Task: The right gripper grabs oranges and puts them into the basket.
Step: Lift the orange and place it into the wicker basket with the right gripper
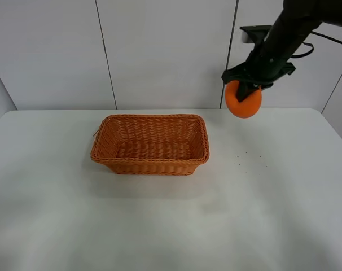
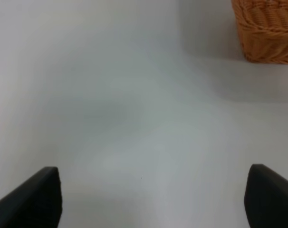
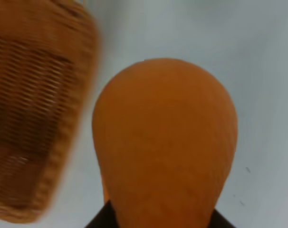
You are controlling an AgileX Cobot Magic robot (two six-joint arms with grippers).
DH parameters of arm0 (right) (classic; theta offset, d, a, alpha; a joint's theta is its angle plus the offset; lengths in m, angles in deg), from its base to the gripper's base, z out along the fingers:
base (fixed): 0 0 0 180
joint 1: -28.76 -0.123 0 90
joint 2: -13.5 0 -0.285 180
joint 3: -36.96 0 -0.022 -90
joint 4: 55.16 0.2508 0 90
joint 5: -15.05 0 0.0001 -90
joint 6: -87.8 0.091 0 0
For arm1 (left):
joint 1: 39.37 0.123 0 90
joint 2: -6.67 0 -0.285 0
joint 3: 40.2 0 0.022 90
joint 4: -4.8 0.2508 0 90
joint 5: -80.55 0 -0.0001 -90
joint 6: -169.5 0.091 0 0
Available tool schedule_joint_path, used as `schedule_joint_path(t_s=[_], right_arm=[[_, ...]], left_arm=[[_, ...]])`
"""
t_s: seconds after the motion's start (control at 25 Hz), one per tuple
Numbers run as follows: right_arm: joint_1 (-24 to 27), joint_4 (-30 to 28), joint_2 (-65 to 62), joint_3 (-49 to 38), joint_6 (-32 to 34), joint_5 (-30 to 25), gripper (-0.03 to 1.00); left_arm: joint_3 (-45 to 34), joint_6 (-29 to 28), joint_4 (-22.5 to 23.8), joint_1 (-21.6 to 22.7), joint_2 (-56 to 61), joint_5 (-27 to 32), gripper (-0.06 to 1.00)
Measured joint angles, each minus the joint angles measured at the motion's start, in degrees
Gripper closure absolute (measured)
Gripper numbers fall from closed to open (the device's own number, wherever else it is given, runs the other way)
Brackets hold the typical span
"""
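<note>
In the exterior high view my right gripper (image 1: 245, 90) is shut on the orange (image 1: 244, 101) and holds it high in the air, to the right of and behind the basket (image 1: 150, 144). The woven orange-brown basket stands on the white table (image 1: 272, 214) left of centre and is empty. In the right wrist view the orange (image 3: 165, 142) fills the middle, with the basket (image 3: 34, 118) blurred beside it, lower down. My left gripper (image 2: 153, 197) is open and empty over bare table; a corner of the basket (image 2: 267, 28) shows in its view.
The white table runs wide around the basket. A white panelled wall (image 1: 159, 51) stands behind the table's far edge. A few small dark specks (image 1: 251, 161) mark the table to the right of the basket.
</note>
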Motion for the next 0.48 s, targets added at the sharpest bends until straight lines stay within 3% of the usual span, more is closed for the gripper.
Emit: schedule_joint_path(t_s=[0.48], right_arm=[[-17.4, 0.0, 6.6, 3.3, 3.1, 11.8, 0.88]], left_arm=[[0.0, 0.0, 0.0, 0.0, 0.0, 0.0, 0.06]])
